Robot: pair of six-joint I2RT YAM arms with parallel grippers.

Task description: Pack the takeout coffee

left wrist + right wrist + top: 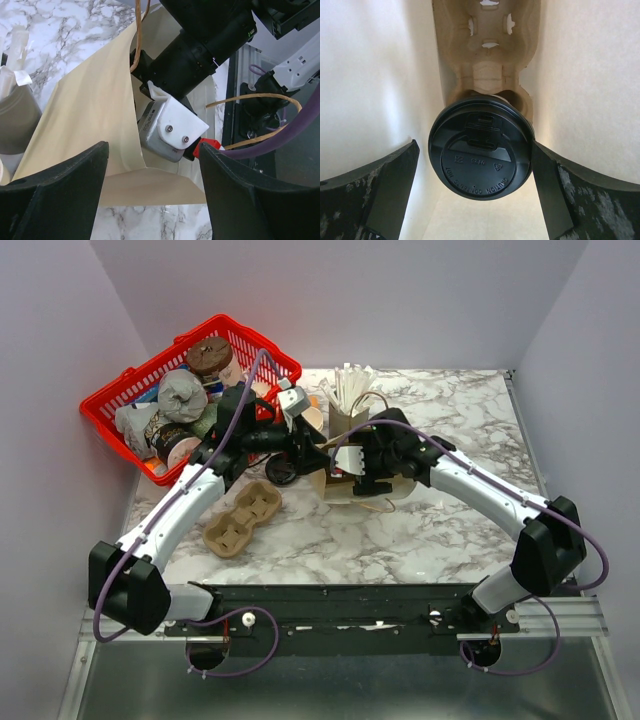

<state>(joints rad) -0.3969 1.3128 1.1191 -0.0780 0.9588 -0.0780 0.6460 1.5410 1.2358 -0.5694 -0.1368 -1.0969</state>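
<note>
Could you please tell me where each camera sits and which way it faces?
Top external: above and behind the bases, facing down at the marble table; both arms show.
Left wrist: beside the tan paper bag, facing the right arm in it; own black fingers show.
Right wrist: inside that bag, above the black-lidded paper cup; own fingers show.
All share the bag.

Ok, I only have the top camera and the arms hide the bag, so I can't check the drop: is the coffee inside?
Observer: Yes. The right wrist view shows the coffee cup, black lid on, inside the paper bag, sitting in a cardboard carrier.
Operator: Is the right arm gripping it?
Observer: No. The right fingers stand apart on either side of the lid, with a gap showing on one side.
Operator: And the left?
Observer: The left fingers are spread wide beside the bag, with nothing clamped between them.
</note>
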